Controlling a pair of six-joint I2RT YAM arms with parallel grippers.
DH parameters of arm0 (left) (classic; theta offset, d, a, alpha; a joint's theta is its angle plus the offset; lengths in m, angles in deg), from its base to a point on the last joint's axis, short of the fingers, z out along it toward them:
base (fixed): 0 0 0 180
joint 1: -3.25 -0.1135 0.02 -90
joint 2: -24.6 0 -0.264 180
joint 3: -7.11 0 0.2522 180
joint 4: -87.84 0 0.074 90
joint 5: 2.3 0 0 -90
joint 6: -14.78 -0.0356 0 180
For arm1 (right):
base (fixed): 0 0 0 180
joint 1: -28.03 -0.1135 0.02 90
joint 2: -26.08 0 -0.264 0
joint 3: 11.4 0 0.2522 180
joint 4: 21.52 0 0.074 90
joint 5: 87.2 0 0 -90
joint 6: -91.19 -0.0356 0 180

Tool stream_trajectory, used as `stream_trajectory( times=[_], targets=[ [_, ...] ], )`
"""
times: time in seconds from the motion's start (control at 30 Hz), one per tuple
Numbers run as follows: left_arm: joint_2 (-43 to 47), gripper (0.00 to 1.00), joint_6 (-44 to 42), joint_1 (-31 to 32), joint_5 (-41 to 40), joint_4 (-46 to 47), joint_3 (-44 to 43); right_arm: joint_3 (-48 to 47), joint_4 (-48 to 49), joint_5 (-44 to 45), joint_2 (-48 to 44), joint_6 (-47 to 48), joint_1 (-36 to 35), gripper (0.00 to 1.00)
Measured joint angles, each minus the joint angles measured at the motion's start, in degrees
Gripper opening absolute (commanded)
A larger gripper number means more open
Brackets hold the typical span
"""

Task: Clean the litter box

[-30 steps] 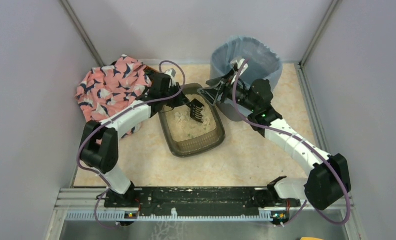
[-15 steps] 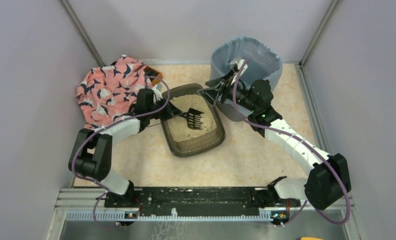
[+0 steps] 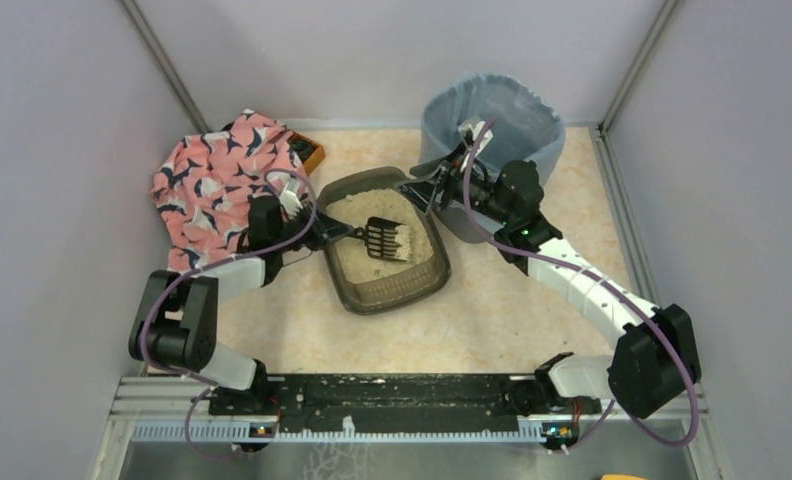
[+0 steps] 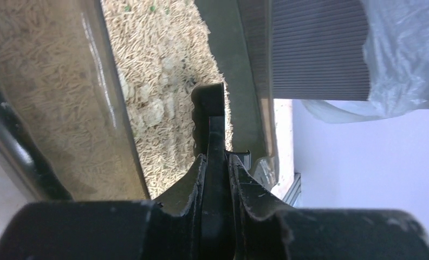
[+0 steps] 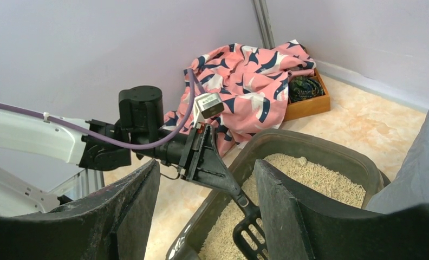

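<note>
Beige surface [image 3: 492, 320] carries the litter box [image 3: 392, 298] at its middle, between a cloth [image 3: 212, 180] and the bin [image 3: 442, 125]. Our left end effector [image 4: 216, 168] is clenched on the handle of the scoop [image 3: 387, 238], whose slotted head bears pale clumps [image 3: 400, 236] over the box, and our right end effector [image 3: 424, 190] hangs released by the box's far right corner. We judge the lift wants a level head, a gentle sift over the box, then a path to the bin clear of the right arm.

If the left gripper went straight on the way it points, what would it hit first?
Its held scoop leads, so the left gripper would probably push it into the litter first, then toward the litter box's right wall. Depth is unclear.
</note>
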Motion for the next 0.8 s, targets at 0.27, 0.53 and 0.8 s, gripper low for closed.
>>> stream_trajectory(
  times=[0.27,0.53,0.8],
  targets=[
    [2.34,0.0,4.22,-3.04,3.78,7.91,1.33,0.0,0.0,0.0,0.11,-0.02,0.02,0.64],
    [3.61,0.0,7.69,-10.27,8.17,13.64,1.11,0.02,-0.13,0.02,0.2,-0.02,0.0,0.64],
    [1.03,0.0,13.2,-13.18,12.72,21.49,2.69,0.48,-0.92,-0.02,0.22,-0.02,0.0,0.64]
  ],
)
